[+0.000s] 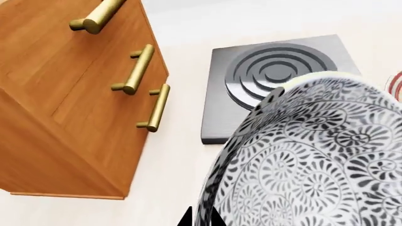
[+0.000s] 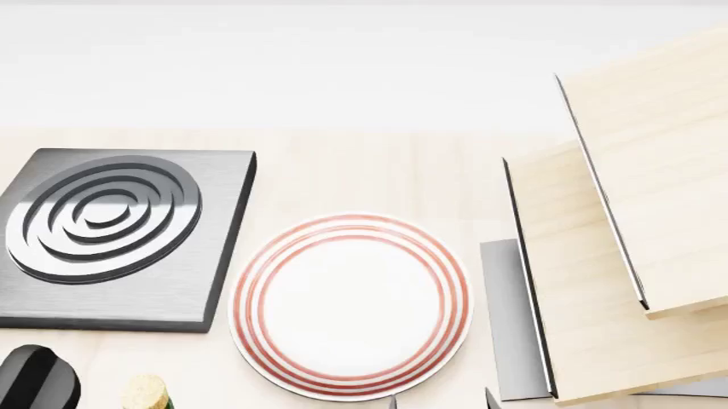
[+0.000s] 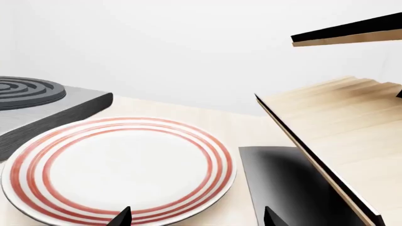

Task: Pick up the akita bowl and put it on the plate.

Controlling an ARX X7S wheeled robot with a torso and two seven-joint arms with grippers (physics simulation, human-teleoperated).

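- Filling the left wrist view up close, the bowl [image 1: 314,155] is sitting right at the left gripper [image 1: 199,219]; only dark finger tips are showing, so a grasp cannot be told.
- Hovering low near the empty plate [image 3: 119,165], the right gripper [image 3: 197,217] is keeping its fingers apart.
- Judging the carrying step underway; next, bringing the bowl past the burner [image 1: 276,70] and over the plate, then lowering gently.
- Standing beyond, a wooden cabinet [image 1: 69,103].

The akita bowl [image 1: 314,155] wore dense grey-black floral swirls on white. The plate [image 2: 351,307] was white with thin red rings. The burner [image 2: 114,234] was dark grey, the counter [image 2: 341,170] pale beige.
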